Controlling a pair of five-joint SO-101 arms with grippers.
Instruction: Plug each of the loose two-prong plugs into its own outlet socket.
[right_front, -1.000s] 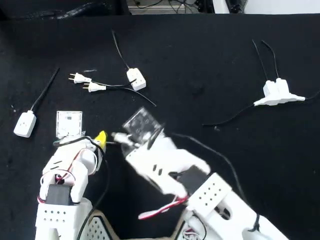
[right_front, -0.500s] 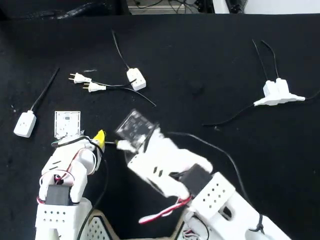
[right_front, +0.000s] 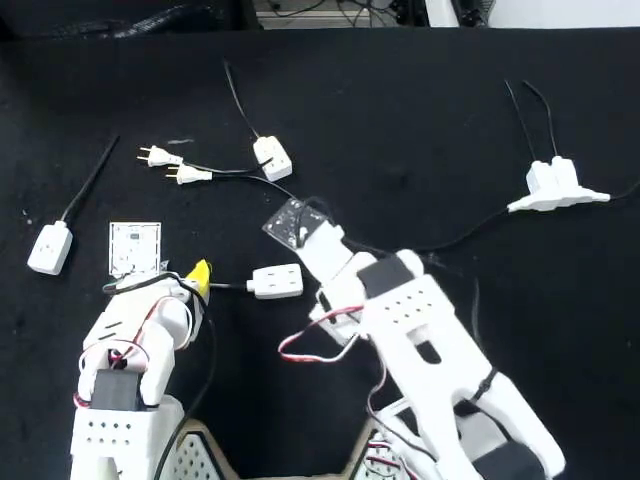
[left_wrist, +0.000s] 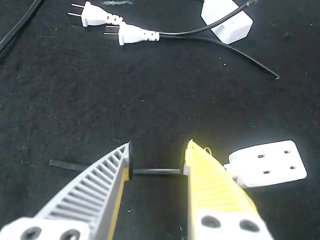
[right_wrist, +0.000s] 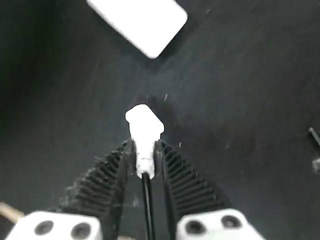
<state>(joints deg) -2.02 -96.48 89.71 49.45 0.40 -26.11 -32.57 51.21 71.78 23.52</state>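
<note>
My right gripper (right_wrist: 145, 146) is shut on a white two-prong plug (right_wrist: 144, 129) with a black cord, and a white socket block (right_wrist: 137, 20) lies just ahead of it. In the high view the right arm (right_front: 400, 300) stands at mid-table. Next to it lies an outlet socket (right_front: 277, 281), whose cord (left_wrist: 156, 171) runs across between the fingers of my open left gripper (left_wrist: 159, 149). That socket (left_wrist: 265, 162) lies beside the yellow finger (right_front: 200, 272). Two loose plugs (right_front: 160, 156) (right_front: 190, 174) lie at the back left beside another socket (right_front: 272, 158).
A further socket (right_front: 50, 248) lies at the far left, near a white card (right_front: 137, 247). At the right, a white power strip (right_front: 555, 187) holds two plugs. Black cords trail across the black table (right_front: 400, 110).
The right arm has swung back to the right and come down clear of the socket by the yellow finger, leaving it uncovered. The left arm has not moved.
</note>
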